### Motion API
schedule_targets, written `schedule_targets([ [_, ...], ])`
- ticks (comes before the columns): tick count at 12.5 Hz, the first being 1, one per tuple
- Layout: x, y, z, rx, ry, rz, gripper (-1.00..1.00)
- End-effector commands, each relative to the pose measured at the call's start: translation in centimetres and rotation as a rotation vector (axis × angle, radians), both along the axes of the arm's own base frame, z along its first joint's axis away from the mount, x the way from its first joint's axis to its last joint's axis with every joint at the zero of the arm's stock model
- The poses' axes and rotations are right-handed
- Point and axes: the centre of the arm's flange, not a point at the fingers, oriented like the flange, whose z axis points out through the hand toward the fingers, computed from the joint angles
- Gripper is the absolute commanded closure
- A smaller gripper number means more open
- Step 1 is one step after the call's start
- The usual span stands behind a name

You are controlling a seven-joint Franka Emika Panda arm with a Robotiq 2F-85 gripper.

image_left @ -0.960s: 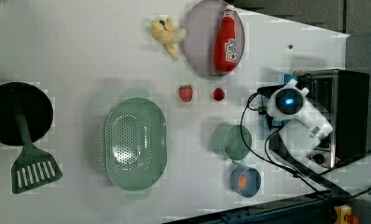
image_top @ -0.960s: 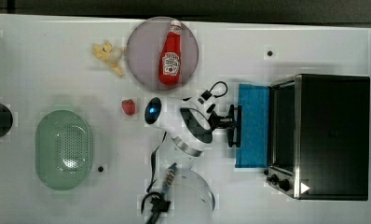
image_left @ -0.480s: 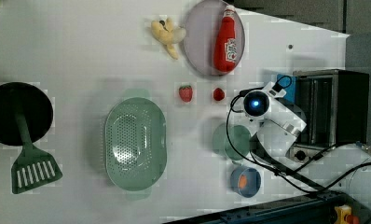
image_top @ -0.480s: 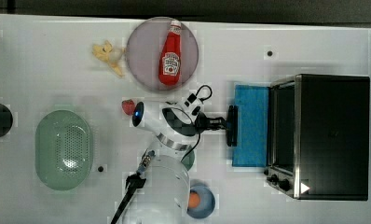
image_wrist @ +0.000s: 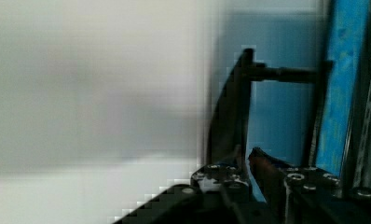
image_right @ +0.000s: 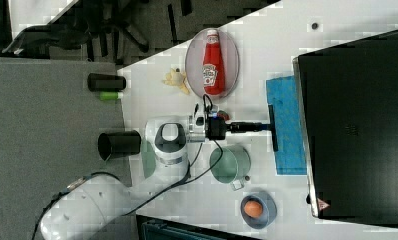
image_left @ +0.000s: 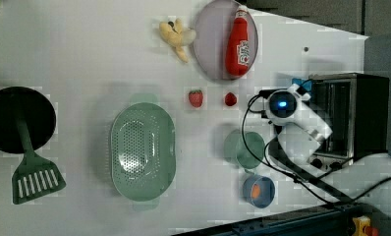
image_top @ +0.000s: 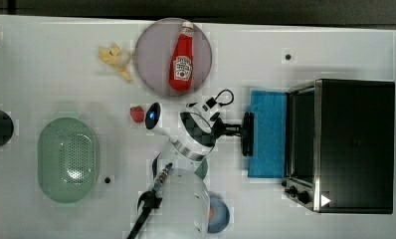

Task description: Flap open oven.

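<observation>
On table: 1 oven [image_top: 352, 144], flap door [image_top: 267, 133] down; claw [image_top: 242, 130] clenched on handle [image_top: 247, 134].

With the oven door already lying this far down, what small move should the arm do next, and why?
Probably release: open the tool and draw it back off the dark bar handle. The blue door of the oven already lies folded out flat over the table, and the tool seems closed on that handle.

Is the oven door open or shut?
Open. The oven has its blue door flapped down flat in front of it, and the claw is shut on the dark handle at the door's far edge.
</observation>
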Motion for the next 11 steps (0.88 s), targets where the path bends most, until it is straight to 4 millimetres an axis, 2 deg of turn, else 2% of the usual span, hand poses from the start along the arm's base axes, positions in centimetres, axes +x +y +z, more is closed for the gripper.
schedule_targets([
  [1,4.6,1.9,11.0,0.157,-0.28,-0.157,0.65],
  [5,5.0,1.5,21.0,0.382,-0.421,-0.464,0.65],
  [9,3.7,1.0,29.7,0.582,-0.485,-0.68,0.65],
  [11,2.8,1.1,33.7,0.673,-0.522,-0.734,0.65],
])
